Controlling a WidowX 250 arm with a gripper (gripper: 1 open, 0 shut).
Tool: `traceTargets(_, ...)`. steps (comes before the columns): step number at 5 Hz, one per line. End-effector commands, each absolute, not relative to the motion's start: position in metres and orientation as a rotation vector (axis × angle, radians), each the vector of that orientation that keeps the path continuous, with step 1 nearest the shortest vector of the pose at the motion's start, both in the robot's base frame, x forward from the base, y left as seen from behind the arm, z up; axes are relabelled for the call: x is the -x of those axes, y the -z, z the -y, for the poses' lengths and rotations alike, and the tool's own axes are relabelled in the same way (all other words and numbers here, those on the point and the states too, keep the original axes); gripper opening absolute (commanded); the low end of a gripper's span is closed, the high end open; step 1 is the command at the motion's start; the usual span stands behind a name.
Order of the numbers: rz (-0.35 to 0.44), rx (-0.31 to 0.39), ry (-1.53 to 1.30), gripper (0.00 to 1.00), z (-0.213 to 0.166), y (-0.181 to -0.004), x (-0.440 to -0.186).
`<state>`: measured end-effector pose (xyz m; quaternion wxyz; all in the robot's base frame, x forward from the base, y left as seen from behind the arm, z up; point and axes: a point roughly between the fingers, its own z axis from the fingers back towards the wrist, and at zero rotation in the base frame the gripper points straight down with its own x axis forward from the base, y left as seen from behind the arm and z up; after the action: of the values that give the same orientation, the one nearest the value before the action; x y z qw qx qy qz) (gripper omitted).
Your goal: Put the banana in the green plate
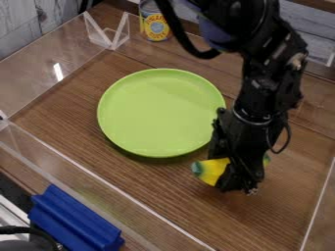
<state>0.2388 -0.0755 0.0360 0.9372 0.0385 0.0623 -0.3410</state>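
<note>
The small yellow banana (211, 171) with a dark green tip sits low between the fingers of my black gripper (226, 177), just off the wooden table. My gripper is shut on it, and the fingers hide most of the fruit. The large lime-green plate (155, 108) lies flat on the table directly to the left. Its right rim is beside the banana, with nothing on the plate. The black arm rises from the gripper toward the top of the view.
A blue ridged object (72, 224) lies at the bottom left outside the clear acrylic wall (39, 167). A yellow can (156, 26) and a clear stand (105, 34) sit at the back. Bare wood shows to the right of the gripper.
</note>
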Motion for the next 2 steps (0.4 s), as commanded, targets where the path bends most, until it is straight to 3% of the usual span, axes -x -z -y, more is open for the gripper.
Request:
traceTargets(1,-0.064,-0.1,0.665,0.0,0.071,-0.071,-0.25)
traceTargets(2,-0.072,-0.134,0.626,0.0,0.056,-0.101,-0.25)
